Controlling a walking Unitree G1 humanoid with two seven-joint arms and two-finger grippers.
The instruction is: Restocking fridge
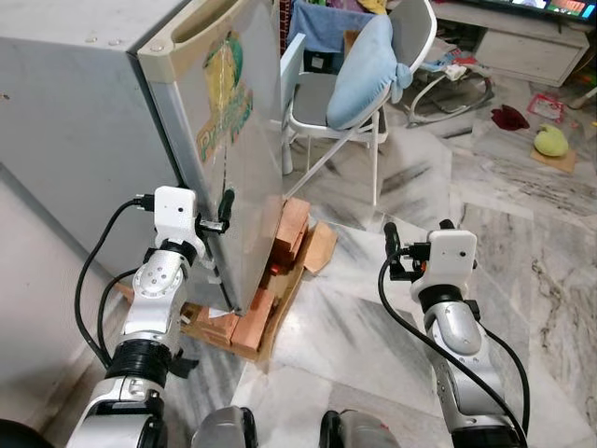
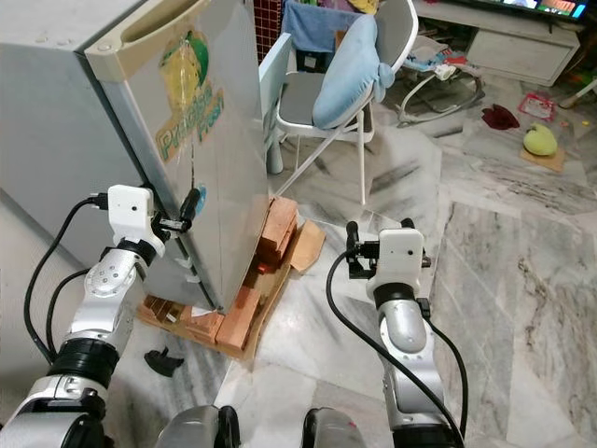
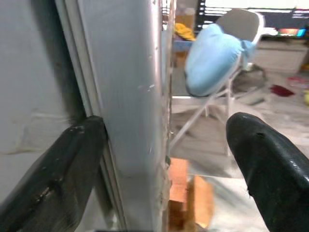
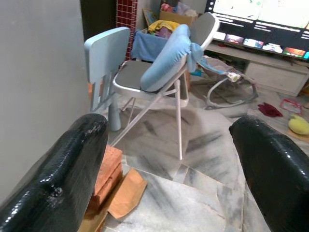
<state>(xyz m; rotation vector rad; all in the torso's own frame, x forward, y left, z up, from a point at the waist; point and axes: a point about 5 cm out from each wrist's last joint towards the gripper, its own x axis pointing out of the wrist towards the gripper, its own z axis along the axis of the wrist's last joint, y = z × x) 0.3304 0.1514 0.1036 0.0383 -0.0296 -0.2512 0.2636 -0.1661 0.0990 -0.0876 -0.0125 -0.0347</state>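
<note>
I have the left hand (image 1: 220,217) spread wide, its black fingers (image 3: 53,183) straddling the free edge of the silver metal fridge door (image 1: 238,159); its yellow-green sticker is unreadable. The fridge stands on rough orange bricks (image 1: 291,229). My right hand (image 1: 417,245) hovers released over the veined marble floor (image 1: 522,243).

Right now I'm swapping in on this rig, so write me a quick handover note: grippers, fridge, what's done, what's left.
Left gripper: open, fingers straddling the edge of the fridge door, one finger at the seam, nothing clamped.
Right gripper: open, empty, held over the marble floor.
Fridge: on bricks and cardboard, door looks shut.
Done: left gripper placed at the door edge.
Left: pull the door open, then restock; no items to load in sight.
</note>
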